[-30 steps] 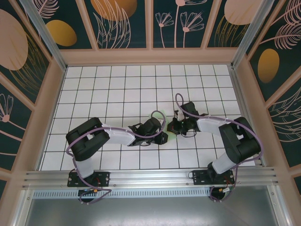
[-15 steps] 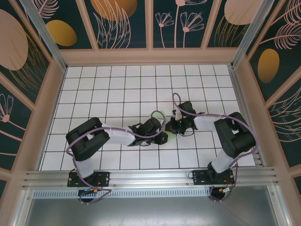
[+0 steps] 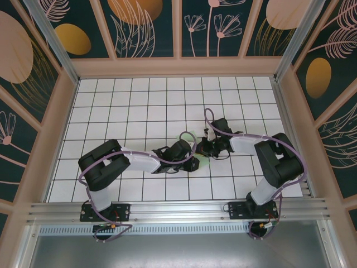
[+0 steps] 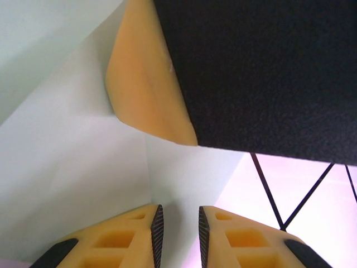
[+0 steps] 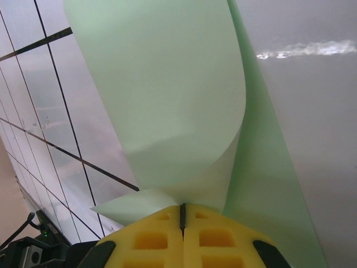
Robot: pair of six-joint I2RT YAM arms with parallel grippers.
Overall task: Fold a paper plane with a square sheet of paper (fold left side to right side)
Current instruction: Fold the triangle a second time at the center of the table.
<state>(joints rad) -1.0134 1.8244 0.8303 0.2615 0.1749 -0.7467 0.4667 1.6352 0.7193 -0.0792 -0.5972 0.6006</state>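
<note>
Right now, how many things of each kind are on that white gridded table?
Black-and-white robot arms: 2 (left arm, right arm)
Yellow-fingered grippers: 2 (left gripper, right gripper)
Pale mint-green paper sheet: 1
Total: 5

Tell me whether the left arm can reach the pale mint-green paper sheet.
Probably yes: the left arm holds its jaws slightly parted over the paper sheet, nothing between, though the right arm crowds close.

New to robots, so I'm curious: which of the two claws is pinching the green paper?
The right claw: its jaws are shut on the square sheet of paper, which curls up from them. The left claw has a gap between its jaws.
</note>
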